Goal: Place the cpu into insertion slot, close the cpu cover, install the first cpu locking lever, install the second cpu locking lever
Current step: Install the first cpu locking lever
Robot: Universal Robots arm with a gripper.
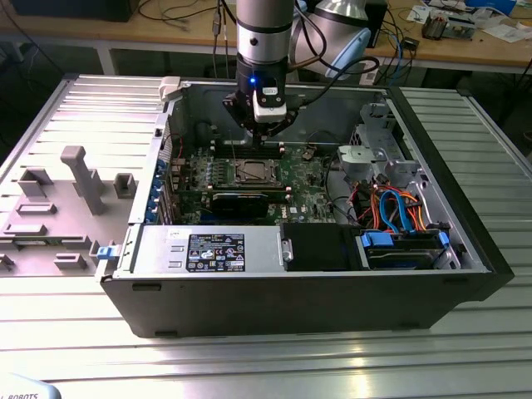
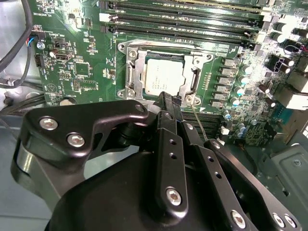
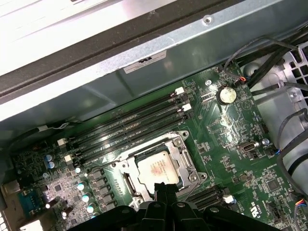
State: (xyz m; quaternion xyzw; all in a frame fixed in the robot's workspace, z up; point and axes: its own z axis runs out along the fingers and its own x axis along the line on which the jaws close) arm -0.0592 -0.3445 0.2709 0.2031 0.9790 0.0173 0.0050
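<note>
The cpu (image 2: 163, 77) (image 3: 156, 168), a silver-grey square, lies flat in the insertion slot (image 1: 252, 172) on the green motherboard. The cpu cover (image 2: 132, 72) (image 3: 186, 163), a silver frame, lies down around it with the chip showing through its window. A thin metal locking lever (image 2: 198, 122) stands raised at one side of the socket, beside my fingertips. My gripper (image 2: 168, 102) (image 3: 166, 188) (image 1: 259, 125) hangs just above the socket's edge. Its black fingers are pressed together and nothing shows between them.
The motherboard sits deep inside an open black computer case (image 1: 465, 274). Memory slots (image 3: 130, 127) run beside the socket, and a black card (image 1: 241, 199) lies in front of it in the exterior view. Cables and drive cages (image 1: 399, 208) fill the exterior view's right; a grey fixture (image 1: 79, 179) stands to its left.
</note>
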